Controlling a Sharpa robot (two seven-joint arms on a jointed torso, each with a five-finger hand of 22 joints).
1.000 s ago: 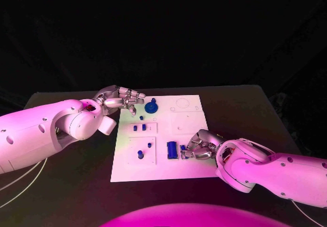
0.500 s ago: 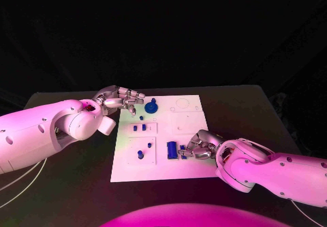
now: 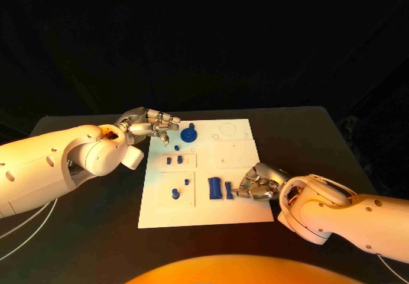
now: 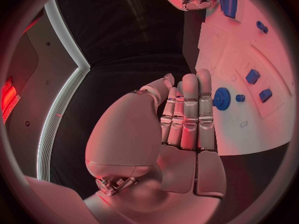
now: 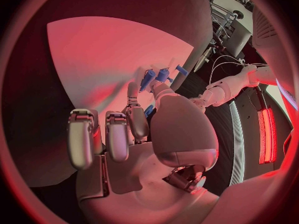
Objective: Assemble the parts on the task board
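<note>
The white task board (image 3: pixel 230 155) lies mid-table. On its near half, a blue block (image 3: pixel 214 188) and a slim blue piece (image 3: pixel 229 190) lie side by side. My right hand (image 3: pixel 258 182) sits just right of the slim piece with its fingers (image 5: pixel 118 134) curled and nothing plainly held; a bit of blue (image 5: pixel 148 110) shows by the thumb. My left hand (image 3: pixel 153 124) hovers at the board's far left corner beside the blue gear (image 3: pixel 188 134). In its wrist view the left hand's fingers (image 4: pixel 190 109) lie straight and empty near that gear (image 4: pixel 221 98).
Small blue parts stand on the board's left side: a peg (image 3: pixel 177 147), two pieces (image 3: pixel 174 160) in a recess, and pegs (image 3: pixel 175 193) nearer me. The board's right half shows bare outlines (image 3: pixel 230 130). Dark table (image 3: pixel 315 142) surrounds the board.
My right hand has drawn back a little to the right, away from the slim blue piece, which stays on the board. The left hand has held still.
</note>
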